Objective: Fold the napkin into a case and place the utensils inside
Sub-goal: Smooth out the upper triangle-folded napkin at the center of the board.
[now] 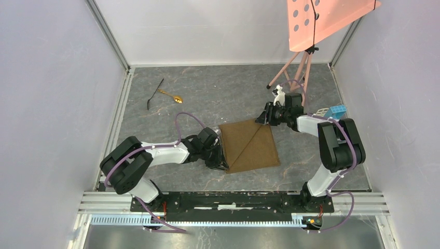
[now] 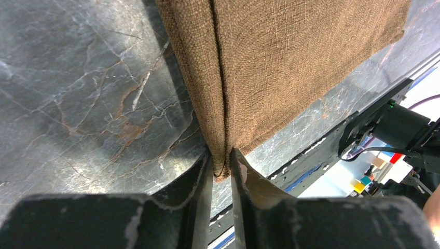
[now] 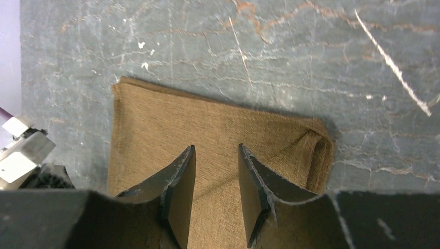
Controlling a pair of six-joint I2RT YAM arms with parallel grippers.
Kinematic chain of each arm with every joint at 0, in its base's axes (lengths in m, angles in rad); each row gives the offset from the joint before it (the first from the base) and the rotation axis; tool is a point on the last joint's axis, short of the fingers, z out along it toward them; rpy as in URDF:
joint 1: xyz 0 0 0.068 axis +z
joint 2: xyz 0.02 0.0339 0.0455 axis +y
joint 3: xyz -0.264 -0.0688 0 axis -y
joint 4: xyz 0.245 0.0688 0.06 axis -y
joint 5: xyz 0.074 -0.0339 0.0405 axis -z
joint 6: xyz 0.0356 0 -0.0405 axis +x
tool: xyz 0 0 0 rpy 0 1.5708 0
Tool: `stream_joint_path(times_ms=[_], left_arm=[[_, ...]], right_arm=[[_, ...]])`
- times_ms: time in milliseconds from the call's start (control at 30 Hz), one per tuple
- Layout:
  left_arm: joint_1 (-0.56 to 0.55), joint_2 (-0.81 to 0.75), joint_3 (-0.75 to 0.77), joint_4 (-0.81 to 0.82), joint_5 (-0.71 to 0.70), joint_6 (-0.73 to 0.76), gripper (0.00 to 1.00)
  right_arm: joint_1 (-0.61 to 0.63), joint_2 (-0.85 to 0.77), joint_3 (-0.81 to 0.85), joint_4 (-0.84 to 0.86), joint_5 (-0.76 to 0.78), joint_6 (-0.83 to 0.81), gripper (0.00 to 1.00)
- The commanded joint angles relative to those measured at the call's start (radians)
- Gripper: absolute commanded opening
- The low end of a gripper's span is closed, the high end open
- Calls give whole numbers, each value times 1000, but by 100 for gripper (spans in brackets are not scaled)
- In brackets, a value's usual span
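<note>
Napkin point(image 1: 254, 148): mid-table, a diagonal flap folded over it; no narrow case yet.
Left gripper point(image 2: 221, 161): pinching the napkin's near-left corner.
Right gripper point(image 3: 217, 150): spread above the far corner, holding nothing.
Gold spoon point(image 1: 171, 96), black utensil point(image 1: 155, 94): far left, well apart from the cloth.
Progress: early, by my judgement; folding and loading remain.

**Creased napkin between two arms**

The brown napkin point(image 1: 251, 146) lies on the grey table point(image 1: 223, 96), creased diagonally. The left gripper point(image 1: 221, 161) is at its near-left corner and the right gripper point(image 1: 264, 118) at its far edge (gold spoon point(image 1: 172, 96) and black utensil point(image 1: 154, 94) lie well apart, far left).
</note>
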Motion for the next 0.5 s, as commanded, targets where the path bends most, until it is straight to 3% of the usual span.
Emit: stream_joint_path(times_ms=[0,233,467], left_arm=[[-4,-20,-4,-16,2,-21,30],[1,-102,5,-100,-10,2,51],[45,-157,63,-175,-5,40,64]], right_arm=[[10,0,-6,-31,41,-45,42],[49,-134,17,-278,224,-184,45],[139,-121,2,-205,118,-105,47]])
